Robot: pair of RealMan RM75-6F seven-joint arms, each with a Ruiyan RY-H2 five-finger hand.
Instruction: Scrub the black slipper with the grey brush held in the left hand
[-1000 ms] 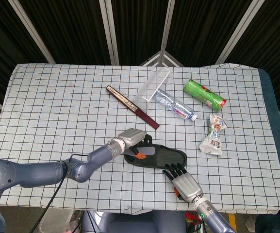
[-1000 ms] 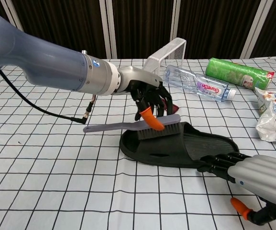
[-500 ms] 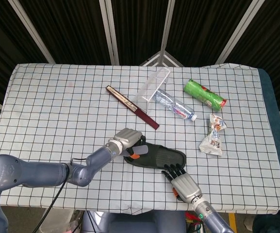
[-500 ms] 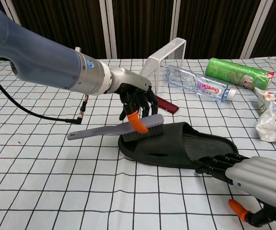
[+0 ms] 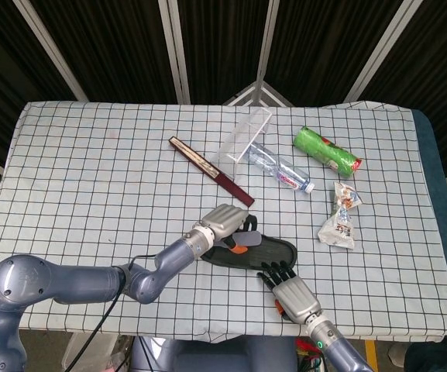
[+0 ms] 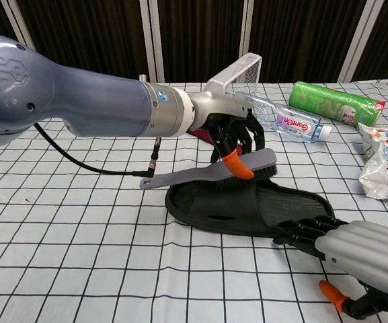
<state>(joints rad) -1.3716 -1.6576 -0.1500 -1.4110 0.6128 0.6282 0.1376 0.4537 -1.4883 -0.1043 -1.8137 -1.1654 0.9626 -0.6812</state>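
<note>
Fingers (image 6: 237, 138) of the left hand (image 6: 230, 128) curl down around the grey brush (image 6: 210, 173), an orange-tipped digit pinching its back. The handle trails out to the left and the bristled head sits over the slipper's strap region, so that the bristles face downward; whether they press the surface or hang just above it cannot be told from either view. In the head view the left hand (image 5: 225, 220) covers most of the brush, with only the grey head and the orange tip showing at the slipper's left end.

The black slipper (image 6: 247, 205) lies flat, sole down, on the checked tablecloth (image 6: 66, 256) near the front edge, its long axis running left to right. This lay presents the upper and footbed to a brush drawn along it.

At the slipper's right end the right hand (image 6: 355, 249) rests low on the cloth, its dark fingertips (image 6: 301, 232) extended side by side and touching the slipper's edge. This is judged a bracing hold that keeps the slipper from sliding under the strokes. It grips nothing.

Behind, well apart from the work, lie a dark red strip (image 5: 211, 170), a clear plastic tray (image 5: 242, 136), a water bottle (image 5: 281, 172), a green canister (image 5: 328, 150) and a crumpled wrapper (image 5: 341, 217).
</note>
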